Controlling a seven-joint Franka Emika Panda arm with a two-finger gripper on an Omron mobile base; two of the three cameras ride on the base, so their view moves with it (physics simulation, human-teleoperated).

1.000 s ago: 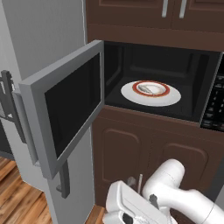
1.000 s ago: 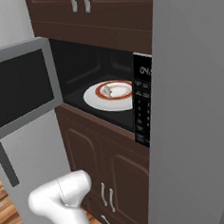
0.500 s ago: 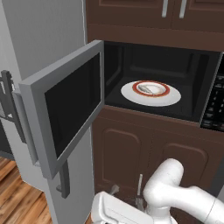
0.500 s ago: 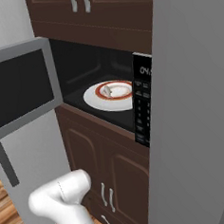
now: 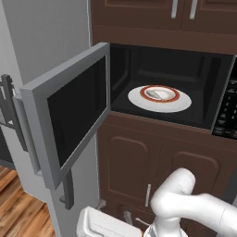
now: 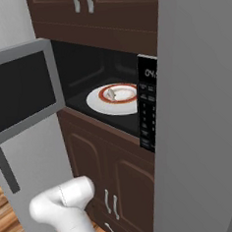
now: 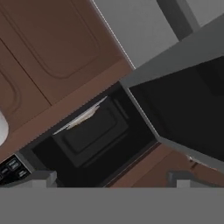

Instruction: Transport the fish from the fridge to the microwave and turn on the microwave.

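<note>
The microwave (image 5: 171, 69) stands open, its grey-framed door (image 5: 69, 115) swung out to the left. Inside, the small pale fish (image 5: 157, 94) lies on the red-ringed white plate (image 5: 178, 97), which rests on the turntable (image 5: 139, 99). From the right, the fish (image 6: 111, 93) and the keypad strip (image 6: 148, 110) are in view. My gripper (image 7: 111, 177) is low, below the microwave, looking up at the cavity (image 7: 92, 140) and the door (image 7: 188, 113). Its fingertips (image 7: 43, 177) stand wide apart with nothing between them.
The grey fridge (image 5: 46, 41) with a dark bar handle (image 5: 8, 104) stands left of the microwave. Brown cabinets (image 5: 152, 171) lie below and above it. A tall grey panel (image 6: 203, 131) rises at the right. My arm (image 5: 185, 203) bends low before the lower cabinets.
My hand has sunk lower and shifted left in front of the lower cabinets. The fish, plate and microwave door have not moved.
</note>
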